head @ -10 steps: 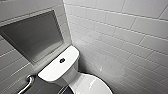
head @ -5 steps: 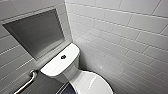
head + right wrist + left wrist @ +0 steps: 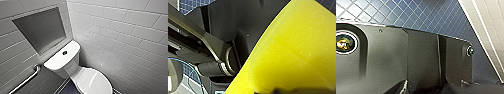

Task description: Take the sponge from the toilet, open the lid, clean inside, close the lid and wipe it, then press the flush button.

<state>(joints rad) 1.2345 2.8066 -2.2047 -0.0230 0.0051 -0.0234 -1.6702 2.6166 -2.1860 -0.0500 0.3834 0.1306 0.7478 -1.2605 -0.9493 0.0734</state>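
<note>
The white toilet [image 3: 65,70] stands in the corner in the head view. Its oval lid [image 3: 93,81] is down over the bowl. The small dark flush button [image 3: 64,52] sits in the middle of the flat tank top [image 3: 56,62]. The yellow sponge [image 3: 293,55] looms large and very close in the right wrist view, and my right gripper is shut on it. Behind the sponge are dark parts of the robot. My left gripper is open and holds nothing; its wrist view looks past the robot's dark plate onto blue diamond-patterned floor [image 3: 411,15].
White tiled walls [image 3: 125,37] close in on the right and behind the toilet. A recessed grey niche [image 3: 41,30] is above the tank. A chrome grab bar [image 3: 27,78] runs along the left wall. Dark blue floor [image 3: 70,90] shows beside the bowl.
The whole head picture has shifted slightly, so the camera has moved a little. The toilet and lid stand as before.
</note>
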